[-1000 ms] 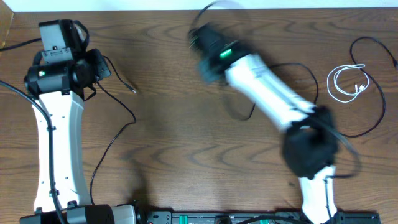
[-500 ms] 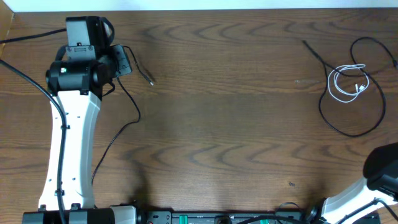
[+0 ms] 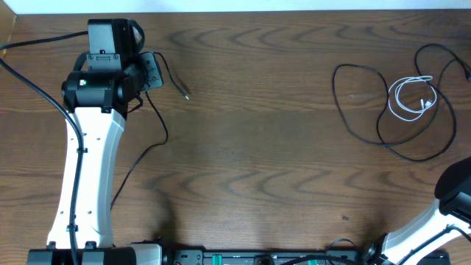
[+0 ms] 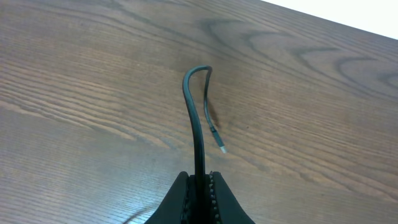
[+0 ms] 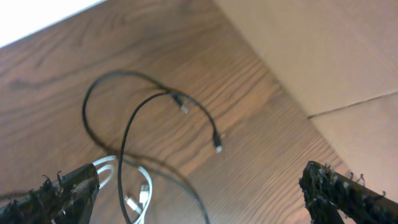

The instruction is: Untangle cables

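Far left of the white cable (image 3: 411, 99), the left gripper (image 4: 199, 186) clamps one black cable (image 4: 194, 118), likely to hold it separate. The right gripper (image 5: 199, 186) hangs near the white cable, jaws apart and empty. A second black cable (image 3: 360, 103) rings the white cable, perhaps crossing it.

**White cable** (image 3: 393, 97): short, thin cord, coiled in a small loose loop, lying flat at the far right of the table, with small plug ends.

**Right black cable** (image 3: 414, 159): long and thin, sprawled in wide open loops around and across the white cable. Two small plug ends lie free on the wood. Whether it is one cord or two cannot be told.

**Left black cable** (image 4: 194, 124): far left, well apart from the others, pinched in the left gripper (image 4: 200, 177). Its short end arches up and over with the plug tip pointing down. The rest trails toward the near edge.
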Robot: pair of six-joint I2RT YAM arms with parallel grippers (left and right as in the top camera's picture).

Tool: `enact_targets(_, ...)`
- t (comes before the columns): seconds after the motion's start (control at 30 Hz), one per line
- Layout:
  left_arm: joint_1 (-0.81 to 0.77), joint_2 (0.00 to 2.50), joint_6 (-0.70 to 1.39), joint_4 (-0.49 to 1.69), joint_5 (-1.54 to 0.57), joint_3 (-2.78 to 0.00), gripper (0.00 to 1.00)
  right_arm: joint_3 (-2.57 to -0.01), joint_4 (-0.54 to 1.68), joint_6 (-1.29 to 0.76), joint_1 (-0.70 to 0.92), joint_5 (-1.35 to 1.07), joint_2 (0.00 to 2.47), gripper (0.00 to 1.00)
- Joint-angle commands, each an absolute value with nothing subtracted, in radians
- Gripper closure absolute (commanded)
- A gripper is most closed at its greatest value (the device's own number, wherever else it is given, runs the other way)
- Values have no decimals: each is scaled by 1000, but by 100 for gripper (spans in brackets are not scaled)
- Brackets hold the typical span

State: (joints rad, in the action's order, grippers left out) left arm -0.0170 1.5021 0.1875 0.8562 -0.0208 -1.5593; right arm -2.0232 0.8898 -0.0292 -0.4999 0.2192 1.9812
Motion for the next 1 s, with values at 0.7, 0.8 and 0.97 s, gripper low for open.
enact_targets(0.7, -19, 1512, 201, 851, -46, -1554, 93, -1739, 1055, 32, -178, -242, 1981, 7)
enact_targets(0.8, -19, 1512, 201, 851, -46, -1554, 92, -1634, 947, 44, -122, -281, 1981, 8)
enact_targets(0.97, -19, 1512, 201, 851, -46, -1554, 93, -1476, 698, -13, -23, -279, 1982, 13)
